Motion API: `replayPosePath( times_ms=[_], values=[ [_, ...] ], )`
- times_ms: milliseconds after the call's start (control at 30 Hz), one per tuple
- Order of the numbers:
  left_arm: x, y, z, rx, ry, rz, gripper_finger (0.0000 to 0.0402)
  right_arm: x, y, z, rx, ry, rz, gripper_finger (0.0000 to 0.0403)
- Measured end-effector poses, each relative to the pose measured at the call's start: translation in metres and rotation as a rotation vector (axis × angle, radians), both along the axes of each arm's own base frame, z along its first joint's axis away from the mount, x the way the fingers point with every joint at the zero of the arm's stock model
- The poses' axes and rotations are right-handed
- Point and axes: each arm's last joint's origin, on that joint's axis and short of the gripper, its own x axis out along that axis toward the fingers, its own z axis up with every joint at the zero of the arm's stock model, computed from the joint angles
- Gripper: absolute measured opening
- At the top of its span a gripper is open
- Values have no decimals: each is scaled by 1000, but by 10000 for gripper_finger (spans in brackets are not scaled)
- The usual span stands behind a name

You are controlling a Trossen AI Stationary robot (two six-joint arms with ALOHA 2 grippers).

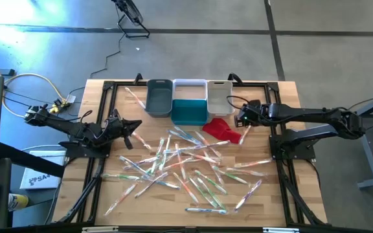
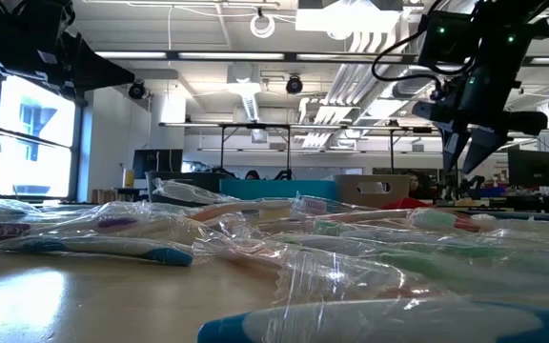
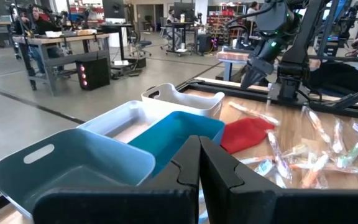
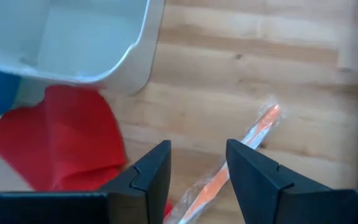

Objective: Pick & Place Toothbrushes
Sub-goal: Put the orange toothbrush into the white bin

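- Right gripper (image 4: 196,171) spread, nothing pinched, hanging over bare table beside the red cloth (image 4: 61,140) and near the white bin (image 4: 92,43).
- Orange brush (image 4: 241,149) lying on the wood just below, its wrapped handle running slantwise through the gap between the fingers (image 4: 148,174); seemingly the next pick.
- Best to turn the wrist so the jaws cross the handle, not run along it.
- Lower until the tips nearly meet the wood, then close on the handle itself rather than on loose wrapper, which could slip.
- Keep clear of the cloth edge, so as not to drag it along.
- Lift straight before swinging to the bins (image 1: 185,100).
- Other brushes (image 1: 186,165) heaped mid-table, many crossing; bins look bare, so most of the job ahead.
- Left gripper (image 1: 129,129) pressed together, waiting at the left edge of the heap.
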Motion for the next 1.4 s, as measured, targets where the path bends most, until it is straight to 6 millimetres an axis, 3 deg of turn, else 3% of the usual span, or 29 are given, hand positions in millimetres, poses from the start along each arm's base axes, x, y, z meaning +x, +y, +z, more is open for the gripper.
replayPosePath(
  times_ms=[433,933,1400],
  values=[
    [0,0,0,9,5,3,0,3,0,-6,45,-16,-95,148],
    [0,0,0,5,6,3,0,16,0,-37,231,108,-172,148],
    [0,0,-1,4,9,3,0,23,-2,-59,290,202,-235,148]
  ],
)
